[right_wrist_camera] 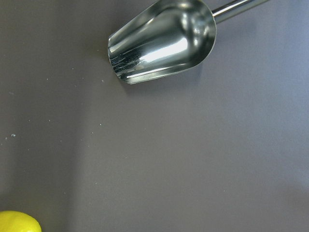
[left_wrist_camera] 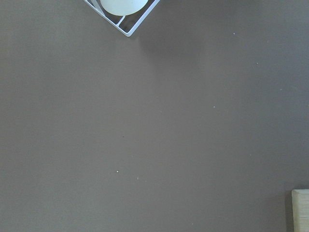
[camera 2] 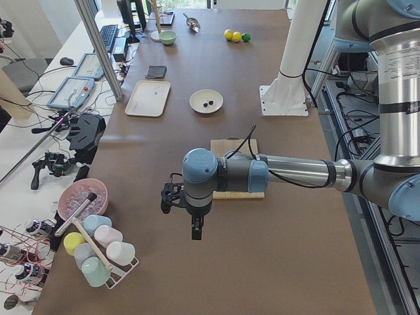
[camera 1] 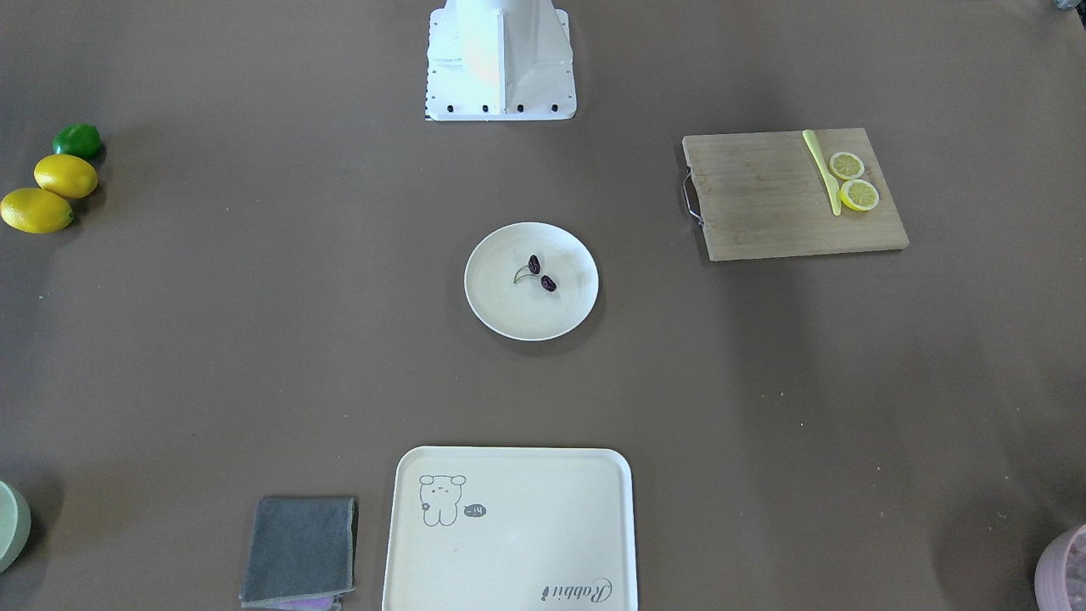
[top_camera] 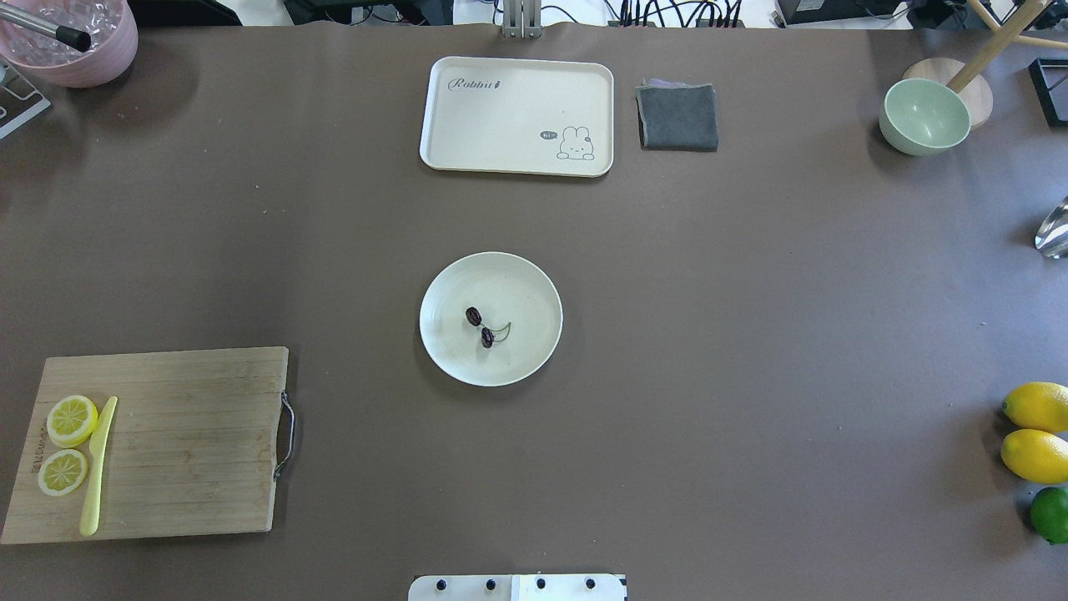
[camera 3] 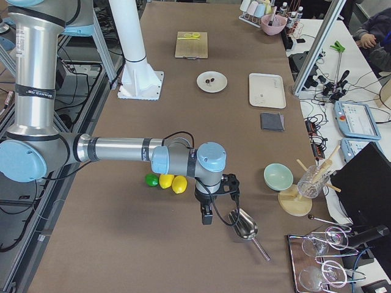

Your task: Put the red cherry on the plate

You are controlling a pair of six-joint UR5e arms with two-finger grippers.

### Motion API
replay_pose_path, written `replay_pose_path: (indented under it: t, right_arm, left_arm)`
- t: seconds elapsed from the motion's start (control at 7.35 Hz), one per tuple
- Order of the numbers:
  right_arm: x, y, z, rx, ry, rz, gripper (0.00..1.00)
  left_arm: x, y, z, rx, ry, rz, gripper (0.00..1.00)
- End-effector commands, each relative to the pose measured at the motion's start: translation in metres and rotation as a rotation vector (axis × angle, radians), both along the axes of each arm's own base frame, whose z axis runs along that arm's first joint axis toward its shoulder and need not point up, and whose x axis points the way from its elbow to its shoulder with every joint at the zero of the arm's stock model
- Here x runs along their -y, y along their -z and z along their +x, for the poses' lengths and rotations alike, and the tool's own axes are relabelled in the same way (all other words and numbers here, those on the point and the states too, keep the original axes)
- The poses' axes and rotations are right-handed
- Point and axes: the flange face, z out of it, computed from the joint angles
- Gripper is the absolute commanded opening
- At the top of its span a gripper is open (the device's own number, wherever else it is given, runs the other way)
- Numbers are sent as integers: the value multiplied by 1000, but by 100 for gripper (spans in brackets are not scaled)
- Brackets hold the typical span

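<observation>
The red cherry [top_camera: 485,326], a pair of dark maroon fruits on a green forked stem, lies inside the round cream plate [top_camera: 534,284] at the table's middle. The front-facing view shows the same cherry [camera 1: 540,274] resting on the plate [camera 1: 501,305]. In the side views the cherry [camera 2: 208,102] [camera 3: 211,80] is a small dark spot on the plate [camera 2: 197,98] [camera 3: 220,84]. My left gripper [camera 2: 196,231] hangs over bare table far from the plate; my right gripper [camera 3: 208,217] hangs beside a metal scoop. I cannot tell whether either is open or shut.
A wooden cutting board [top_camera: 183,434] carries two lemon slices [top_camera: 71,420] and a yellow knife [top_camera: 96,467]. A cream tray [top_camera: 501,108], grey cloth [top_camera: 677,117], green bowl [top_camera: 924,115], pink bowl [top_camera: 75,58], two lemons [top_camera: 1035,430], a lime [top_camera: 1050,513] and the metal scoop [right_wrist_camera: 161,41] ring the table.
</observation>
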Motion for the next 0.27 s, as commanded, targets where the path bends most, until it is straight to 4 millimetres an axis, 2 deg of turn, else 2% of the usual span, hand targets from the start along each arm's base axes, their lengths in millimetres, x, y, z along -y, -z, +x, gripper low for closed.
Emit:
replay_pose_path:
  t: [0.0, 0.14]
  right_arm:
    - [0, 0, -1, 0, 2, 0, 100]
    - [0, 0, -1, 0, 3, 0, 100]
  left_arm:
    - [0, 0, 0, -1, 0, 0, 98]
    - [0, 0, 0, -1, 0, 0, 98]
